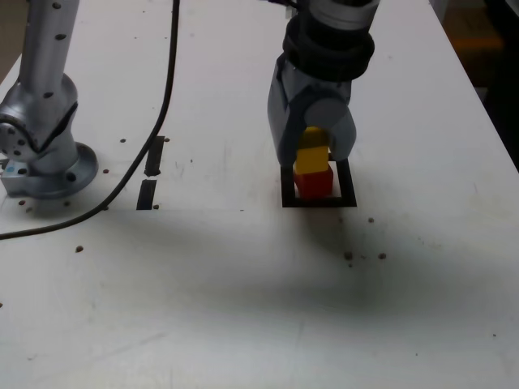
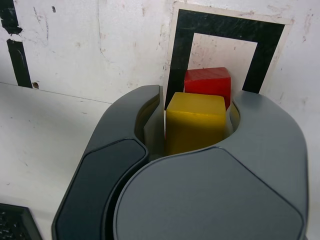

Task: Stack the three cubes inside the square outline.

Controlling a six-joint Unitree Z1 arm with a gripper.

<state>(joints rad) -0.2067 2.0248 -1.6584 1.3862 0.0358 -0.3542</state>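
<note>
You are looking at a white tabletop [image 1: 243, 308], scuffed and dotted with small dark specks, with the arm's silver base [image 1: 45, 154] bolted at the exterior view's left and a black cable [image 1: 166, 89] trailing across the surface from it. Two short black strips [image 1: 152, 174] lie near the cable, well apart from the work. Toward the exterior view's right sits the square outline [image 1: 285, 193], black tape around a white centre. Inside it the red cube [image 1: 316, 182] rests on the white centre. Your gripper [image 1: 312, 150] hangs directly over that spot, pointing down, its grey jaws clamped on the yellow cube [image 1: 311, 156]. The wrist view confirms the hold (the yellow cube [image 2: 195, 122] sits squeezed between both jaws, with the red cube [image 2: 209, 84] just beyond it inside the square outline [image 2: 179, 55]). In the exterior view the yellow cube appears to sit on top of the red one, roughly lined up with it, though you cannot tell for certain whether the two faces touch. The green cube does not show in either view.
</note>
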